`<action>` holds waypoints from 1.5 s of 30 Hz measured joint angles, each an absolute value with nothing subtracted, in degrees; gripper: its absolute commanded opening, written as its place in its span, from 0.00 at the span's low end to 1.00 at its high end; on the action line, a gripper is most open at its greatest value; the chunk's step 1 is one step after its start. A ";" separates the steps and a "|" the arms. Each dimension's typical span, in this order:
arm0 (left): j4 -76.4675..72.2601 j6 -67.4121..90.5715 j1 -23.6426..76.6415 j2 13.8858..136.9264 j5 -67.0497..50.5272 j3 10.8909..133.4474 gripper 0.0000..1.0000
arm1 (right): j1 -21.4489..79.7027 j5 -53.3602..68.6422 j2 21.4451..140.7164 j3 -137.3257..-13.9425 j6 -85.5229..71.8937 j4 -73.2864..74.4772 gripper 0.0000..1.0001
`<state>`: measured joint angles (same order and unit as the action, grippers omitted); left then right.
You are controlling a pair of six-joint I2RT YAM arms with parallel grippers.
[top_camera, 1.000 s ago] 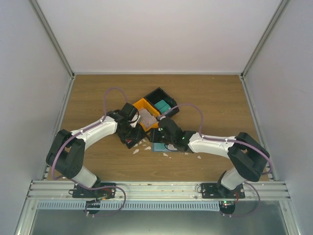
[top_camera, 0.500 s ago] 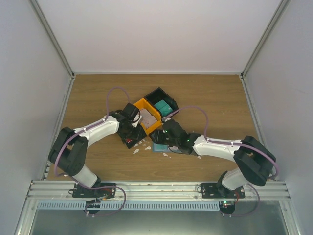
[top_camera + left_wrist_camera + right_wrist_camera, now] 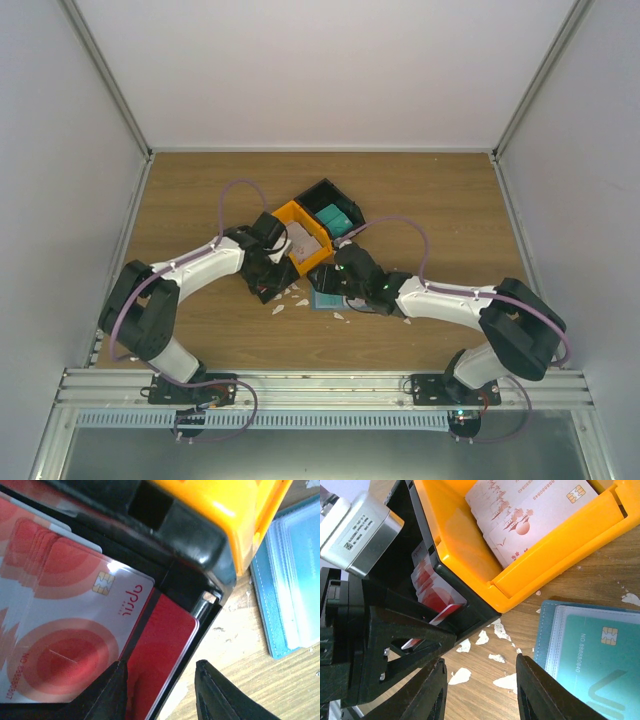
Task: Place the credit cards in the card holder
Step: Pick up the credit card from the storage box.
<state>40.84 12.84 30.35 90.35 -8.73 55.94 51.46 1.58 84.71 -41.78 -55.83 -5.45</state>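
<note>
Top credit card (image 3: 165, 650) is seen dead ahead of the left gripper (image 3: 160, 665), corner between half-spread jaws; a pinch can't be told. Right gripper (image 3: 479, 660) is held spread, empty, by the card holder (image 3: 544, 630).

Left arm (image 3: 195, 268) bent, reaching toward one o'clock, right arm (image 3: 450, 298) toward ten o'clock, left gripper (image 3: 159, 692) fingers apart, right gripper (image 3: 477, 690) fingers apart

Left wrist view's edges cut off the card holder (image 3: 295, 590) and the credit cards (image 3: 60, 630).
</note>
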 measured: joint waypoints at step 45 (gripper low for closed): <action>44.53 13.45 30.44 87.05 -6.50 57.39 0.09 | 51.42 1.85 85.19 -41.78 -55.81 -5.63 0.40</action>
<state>44.53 13.45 30.44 87.05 -6.50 57.39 51.42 1.85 85.19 -41.78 -55.81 -5.63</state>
